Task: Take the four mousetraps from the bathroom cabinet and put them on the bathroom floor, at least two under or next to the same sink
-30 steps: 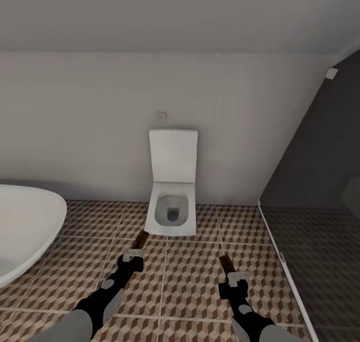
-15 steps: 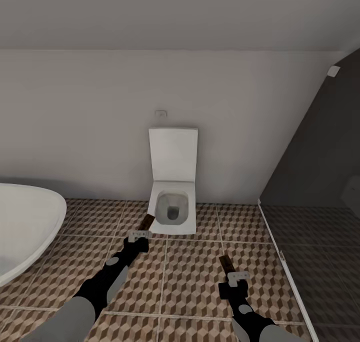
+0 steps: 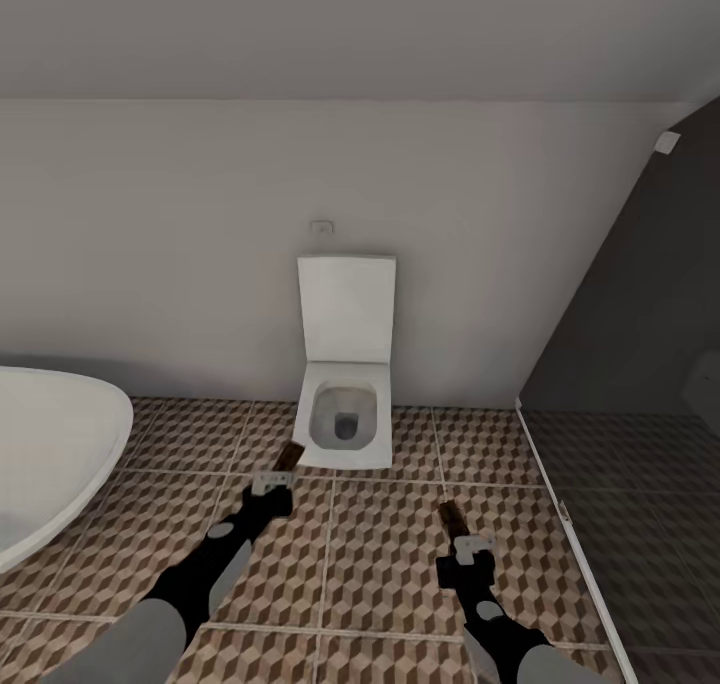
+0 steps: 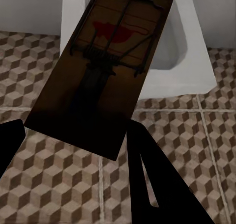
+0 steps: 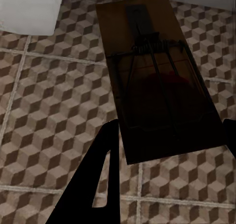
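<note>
now two mousetraps, one clamped in each gripper's jaws.

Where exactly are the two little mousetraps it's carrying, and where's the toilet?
Left mousetrap (image 4: 105,62): left wrist view, on the wire spring at the board's middle.
Right mousetrap (image 5: 157,81): right wrist view, on the board's middle among the wires.
Toilet (image 3: 347,314): head view, on the raised white lid.

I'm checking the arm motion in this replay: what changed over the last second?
The left gripper, holding a mousetrap, reached forward toward the toilet, then eased back slightly. The view tilted a little early on. The right gripper kept its mousetrap over the bathroom floor, barely moving.
</note>
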Motion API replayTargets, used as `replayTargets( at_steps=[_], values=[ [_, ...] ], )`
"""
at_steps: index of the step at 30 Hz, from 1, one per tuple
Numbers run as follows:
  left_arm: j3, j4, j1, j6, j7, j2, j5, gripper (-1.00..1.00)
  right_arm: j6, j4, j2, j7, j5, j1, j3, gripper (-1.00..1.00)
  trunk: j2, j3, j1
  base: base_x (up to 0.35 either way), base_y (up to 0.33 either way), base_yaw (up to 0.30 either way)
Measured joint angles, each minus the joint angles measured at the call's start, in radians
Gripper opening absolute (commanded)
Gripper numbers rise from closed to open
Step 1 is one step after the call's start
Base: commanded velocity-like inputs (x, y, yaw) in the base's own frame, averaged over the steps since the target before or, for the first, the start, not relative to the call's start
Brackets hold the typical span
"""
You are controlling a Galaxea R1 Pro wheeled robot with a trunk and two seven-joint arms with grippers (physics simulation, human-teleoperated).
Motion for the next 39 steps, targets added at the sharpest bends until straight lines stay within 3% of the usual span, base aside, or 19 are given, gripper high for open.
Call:
replayTargets(
  at_steps=[4, 6, 11, 18, 27, 28, 30, 32, 39],
  values=[
    [0.002, 0.006, 0.002, 0.001, 0.003, 0.002, 0.000, -1.00, 0.040, -0.113, 0.000, 0.001, 0.006, -0.012, 0.028, -1.00, 0.000, 0.000, 0.000, 0.000, 0.000, 0.000],
    [0.002, 0.008, 0.002, 0.001, 0.031, 0.002, -0.001, -1.00, 0.136, -0.169, 0.000, 0.000, 0.006, -0.044, 0.034, -1.00, 0.000, 0.000, 0.000, 0.000, 0.000, 0.000],
    [0.002, 0.009, 0.002, -0.001, 0.083, 0.002, 0.000, -1.00, 0.205, -0.191, 0.002, 0.000, 0.005, -0.103, 0.036, -1.00, 0.000, 0.000, 0.000, 0.000, 0.000, 0.000],
    [0.003, 0.008, 0.002, -0.004, 0.100, 0.003, 0.000, -1.00, 0.256, -0.195, 0.002, 0.001, 0.003, -0.178, 0.037, -1.00, 0.000, 0.000, 0.000, 0.000, 0.000, 0.000],
    [0.001, 0.008, 0.002, -0.032, 0.168, -0.001, 0.005, -1.00, 0.305, -0.191, 0.002, 0.005, 0.005, -0.205, 0.044, -1.00, 0.000, 0.000, 0.000, 0.000, 0.000, 0.000],
    [0.000, 0.009, 0.002, -0.033, 0.174, -0.001, 0.005, -1.00, 0.305, -0.188, 0.002, 0.018, 0.006, -0.206, 0.046, -1.00, 0.000, 0.000, 0.000, 0.000, 0.000, 0.000],
    [0.001, 0.013, 0.003, -0.034, 0.182, 0.002, 0.005, -1.00, 0.304, -0.171, 0.002, 0.153, 0.008, -0.206, 0.047, -1.00, 0.000, 0.000, 0.000, 0.000, 0.000, 0.000],
    [0.001, 0.018, 0.004, -0.034, 0.184, 0.005, 0.005, -1.00, 0.303, -0.166, 0.001, 0.224, 0.010, -0.207, 0.045, -1.00, 0.000, 0.000, 0.000, 0.000, 0.000, 0.000],
    [0.003, 0.043, 0.005, -0.033, 0.180, 0.033, 0.010, -1.00, 0.299, -0.164, -0.001, 0.273, 0.010, -0.205, 0.045, -1.00, 0.000, 0.000, 0.000, 0.000, 0.000, 0.000]
  ],
)
